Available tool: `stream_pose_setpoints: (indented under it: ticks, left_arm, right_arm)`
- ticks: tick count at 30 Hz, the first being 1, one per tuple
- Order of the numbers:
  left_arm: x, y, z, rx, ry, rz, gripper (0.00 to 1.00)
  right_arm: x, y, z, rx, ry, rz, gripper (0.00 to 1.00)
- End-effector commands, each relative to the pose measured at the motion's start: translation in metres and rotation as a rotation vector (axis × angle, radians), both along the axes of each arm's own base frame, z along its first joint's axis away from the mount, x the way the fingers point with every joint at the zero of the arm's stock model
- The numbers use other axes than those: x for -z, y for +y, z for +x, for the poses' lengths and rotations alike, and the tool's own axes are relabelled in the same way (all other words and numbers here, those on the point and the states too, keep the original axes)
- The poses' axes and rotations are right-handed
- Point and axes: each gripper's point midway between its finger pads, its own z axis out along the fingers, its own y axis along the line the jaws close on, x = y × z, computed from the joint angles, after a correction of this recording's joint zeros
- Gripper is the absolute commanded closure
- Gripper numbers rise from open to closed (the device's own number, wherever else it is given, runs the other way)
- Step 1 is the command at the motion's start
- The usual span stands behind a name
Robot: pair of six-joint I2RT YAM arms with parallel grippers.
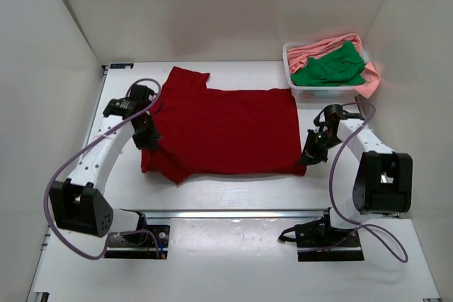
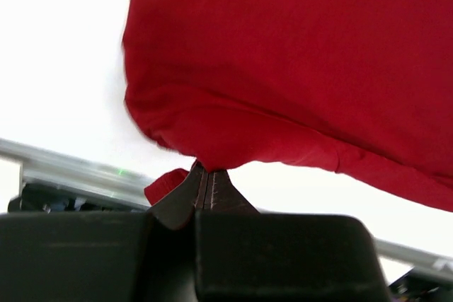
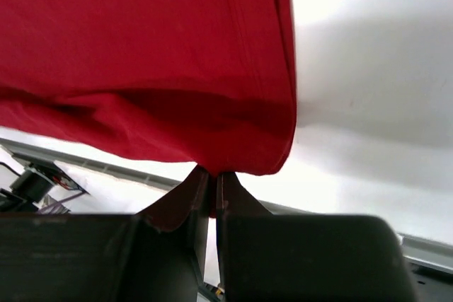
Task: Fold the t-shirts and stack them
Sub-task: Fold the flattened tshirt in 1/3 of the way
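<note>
While the left gripper (image 2: 205, 176) and right gripper (image 3: 212, 175) both pinch the red shirt (image 1: 226, 129), we log it spread on the table (image 1: 233, 199), only its near edge raised. The left is closed on a small tuck of cloth by the near-left sleeve, the right on the near-right hem corner. Both bites look thin, so we judge the cloth may slip free if the two pull apart or rise unevenly, and the fold would land skewed. The green shirt (image 1: 329, 68) and pink shirt (image 1: 318, 49) lie in the basket (image 1: 325, 94) just beyond the right gripper; a wide swing could snag it.
</note>
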Motion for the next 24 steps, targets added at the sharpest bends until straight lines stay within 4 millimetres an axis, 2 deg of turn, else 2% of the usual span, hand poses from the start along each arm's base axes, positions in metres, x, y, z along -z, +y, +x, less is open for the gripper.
stream_pose_setpoints:
  ticks: [1,4,5,6,8,14,24]
  left_arm:
    - [-0.020,0.004,0.042,-0.028,-0.105,0.013,1.00]
    - [-0.022,0.003,0.060,-0.038,-0.105,0.000,1.00]
    - [-0.026,0.002,0.067,-0.039,-0.122,-0.003,1.00]
    - [-0.021,0.001,0.070,-0.033,-0.099,0.004,1.00]
    - [-0.022,0.000,0.081,-0.034,-0.104,0.014,1.00]
    - [-0.006,0.004,0.091,-0.057,-0.063,0.020,1.00]
    - [-0.010,0.017,0.116,-0.099,-0.084,0.042,1.00]
  right_arm:
    - [-0.005,-0.009,0.029,-0.015,-0.054,-0.023,1.00]
    - [-0.006,-0.012,0.052,-0.008,-0.063,-0.024,1.00]
    - [-0.002,-0.011,0.055,-0.012,-0.050,-0.022,1.00]
    - [-0.006,-0.011,0.062,-0.015,-0.066,-0.020,1.00]
    - [0.000,-0.008,0.067,-0.027,-0.042,-0.020,1.00]
    - [0.009,-0.002,0.084,-0.049,-0.020,-0.017,1.00]
    - [0.010,-0.005,0.121,-0.082,-0.039,-0.042,1.00]
